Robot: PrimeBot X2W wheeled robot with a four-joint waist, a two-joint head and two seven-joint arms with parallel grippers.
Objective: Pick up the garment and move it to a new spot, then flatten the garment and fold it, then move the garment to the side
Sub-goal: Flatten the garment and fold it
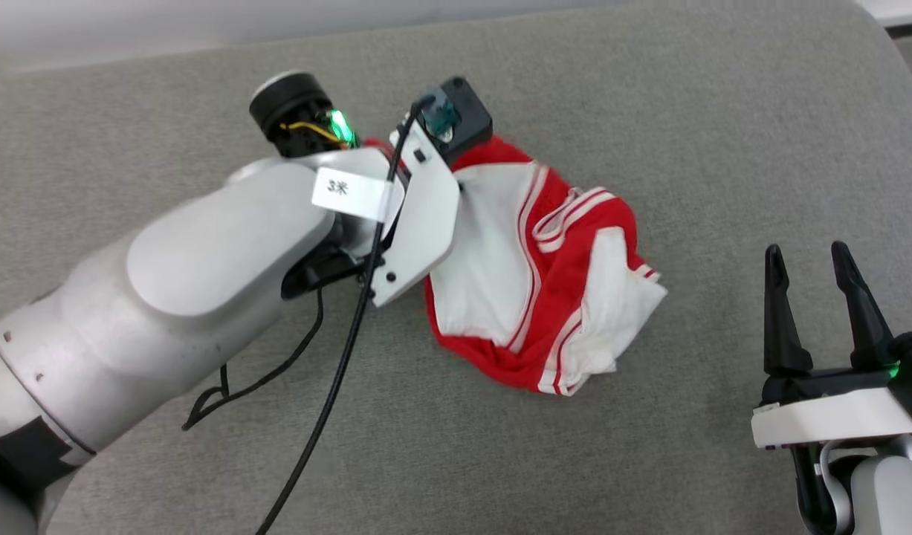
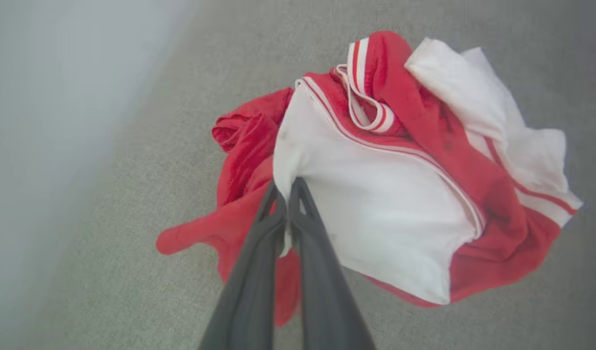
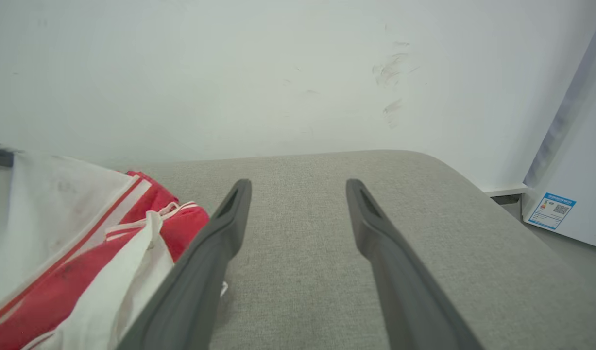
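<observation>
The garment (image 1: 545, 282) lies crumpled in a red and white heap on the grey cushion, its striped trim showing and its chest logo hidden in the folds. In the left wrist view my left gripper (image 2: 286, 187) is shut on a white fold of the garment (image 2: 375, 194) at the heap's near edge. From the head view the left arm reaches over the heap's left side and its fingers are hidden under the wrist. My right gripper (image 1: 807, 260) stands open at the lower right, apart from the cloth. The garment (image 3: 74, 253) fills the lower left beside my right gripper (image 3: 298, 187).
The grey cushion (image 1: 649, 111) spreads wide around the heap, with a rounded corner at the far right. A white wall (image 3: 278, 73) rises behind it. A black cable (image 1: 337, 386) hangs from the left arm across the cushion. A white panel with a blue label (image 3: 553, 209) stands right.
</observation>
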